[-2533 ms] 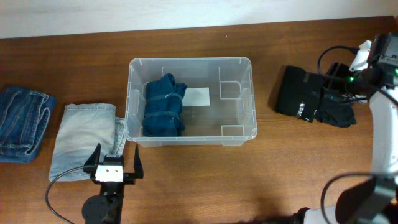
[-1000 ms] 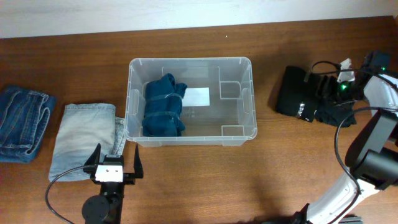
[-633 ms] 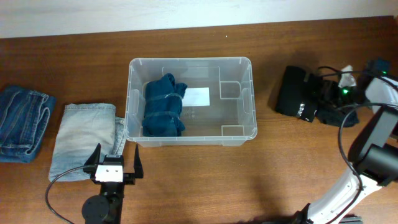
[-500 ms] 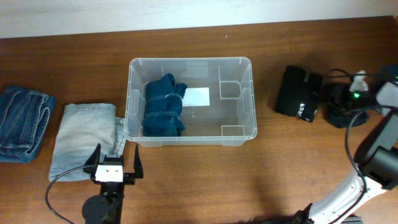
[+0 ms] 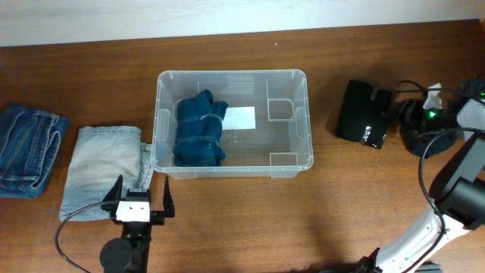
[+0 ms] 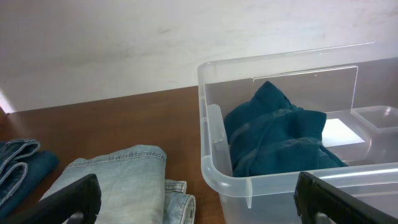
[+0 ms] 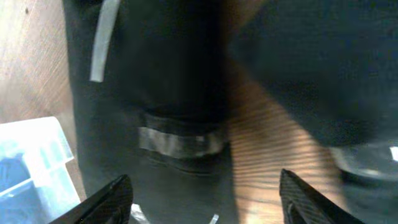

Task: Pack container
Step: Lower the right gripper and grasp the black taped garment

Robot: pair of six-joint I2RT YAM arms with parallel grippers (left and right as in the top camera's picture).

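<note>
The container (image 5: 306,98) is a clear plastic bin in the middle of the table with a white label (image 5: 241,117) on its base. A dark teal garment (image 5: 201,130) lies in its left half. My left gripper (image 5: 139,199) is open and empty at the front left, in front of the bin's left corner (image 6: 214,171). My right gripper (image 5: 405,117) is open at the far right, low over the gap between a folded black garment (image 5: 362,114) and a second black garment (image 5: 426,133). In the right wrist view the folded black garment (image 7: 155,93) fills the left side.
A folded light denim garment (image 5: 102,171) lies left of the bin, and dark blue jeans (image 5: 26,148) lie at the far left edge. Both show in the left wrist view, light denim (image 6: 118,180) and dark jeans (image 6: 18,168). The right arm's cables loop over the black garments.
My right gripper has come down from higher up over the black garments. The second black garment has shifted right, away from the folded one. The left arm has not moved.
</note>
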